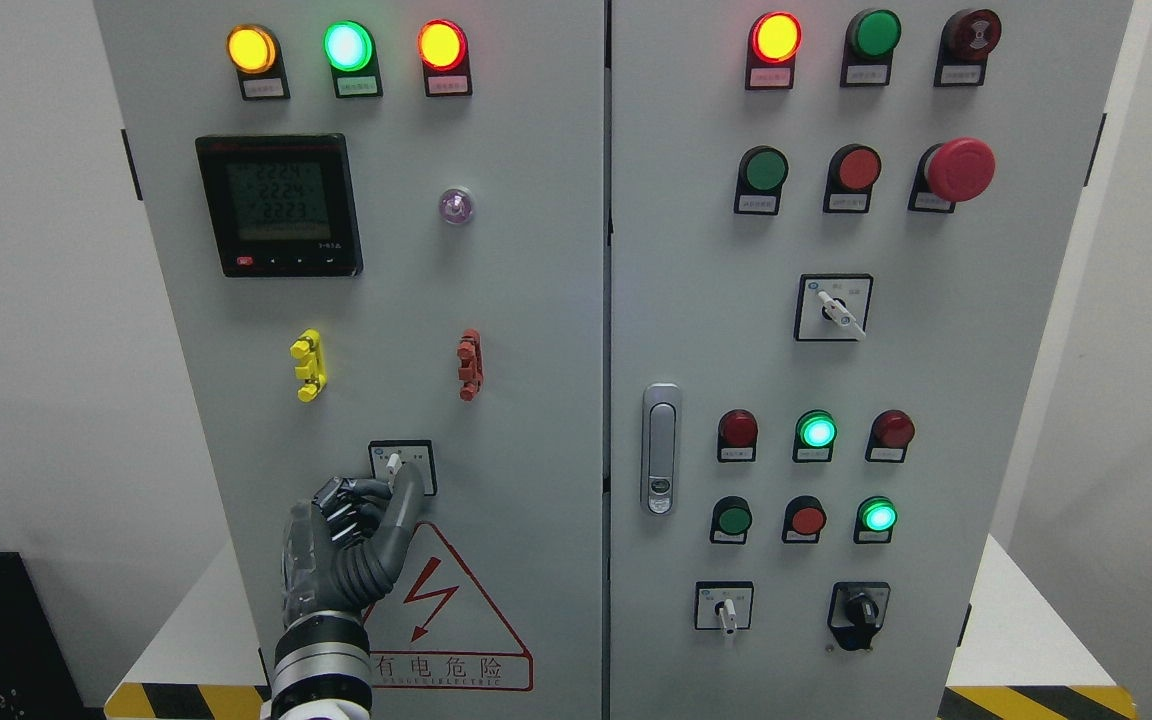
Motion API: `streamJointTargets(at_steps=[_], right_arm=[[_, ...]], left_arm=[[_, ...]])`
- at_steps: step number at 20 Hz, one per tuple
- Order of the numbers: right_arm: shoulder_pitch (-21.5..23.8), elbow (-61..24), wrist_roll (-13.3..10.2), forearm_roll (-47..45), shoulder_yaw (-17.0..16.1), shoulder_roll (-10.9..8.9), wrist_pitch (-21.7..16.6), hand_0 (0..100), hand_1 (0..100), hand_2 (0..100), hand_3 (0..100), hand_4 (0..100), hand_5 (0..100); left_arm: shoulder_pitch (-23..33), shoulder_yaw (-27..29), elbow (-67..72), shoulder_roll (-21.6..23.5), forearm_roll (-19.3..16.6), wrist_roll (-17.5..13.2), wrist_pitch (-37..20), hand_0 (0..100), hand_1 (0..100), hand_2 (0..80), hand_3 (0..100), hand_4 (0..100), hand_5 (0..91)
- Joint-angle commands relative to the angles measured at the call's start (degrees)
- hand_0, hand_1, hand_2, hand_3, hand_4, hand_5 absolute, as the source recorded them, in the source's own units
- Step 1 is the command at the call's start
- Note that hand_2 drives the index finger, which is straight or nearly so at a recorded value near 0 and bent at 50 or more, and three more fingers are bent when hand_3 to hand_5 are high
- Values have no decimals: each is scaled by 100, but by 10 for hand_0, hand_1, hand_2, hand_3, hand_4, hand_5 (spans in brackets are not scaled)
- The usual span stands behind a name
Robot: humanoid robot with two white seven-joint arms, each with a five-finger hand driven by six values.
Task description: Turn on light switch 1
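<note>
left hand [351, 520] at the selector switch [397, 465] on the cabinet's left door [386, 300]
fingers curled, thumb raised against the switch lever, gripping nothing; forearm cut off at the bottom edge.

One head view only. It is facing the grey control cabinet [576, 300] squarely and at close range. It is looking slightly downward, the panels filling the frame.

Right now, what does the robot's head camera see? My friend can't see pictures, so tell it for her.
The robot's left hand reaches up to a small white-handled switch low on the left door of a grey electrical cabinet, one finger beside its handle. Above it are a digital meter and lit yellow, green and red lamps.
</note>
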Motion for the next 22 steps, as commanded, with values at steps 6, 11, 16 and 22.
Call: streamJointTargets(at_steps=[6, 11, 16, 22], right_arm=[[0, 0, -3, 0, 0, 0, -3, 307, 0, 0, 0, 0, 0], [0, 0, -3, 0, 0, 0, -3, 307, 0, 0, 0, 0, 0], [0, 0, -3, 0, 0, 0, -3, 308, 0, 0, 0, 0, 0], [0, 0, -3, 0, 0, 0, -12, 308, 0, 0, 0, 0, 0]], left_arm=[[-3, 0, 4, 0, 11, 6, -23, 487, 551, 603, 902, 931, 884], [-3, 0, 21, 0, 11, 6, -22, 525, 535, 604, 902, 931, 884], [-3, 0, 30, 0, 11, 6, -14, 568, 524, 603, 903, 932, 884], [-3, 0, 30, 0, 20, -3, -23, 602, 506, 603, 904, 932, 885]])
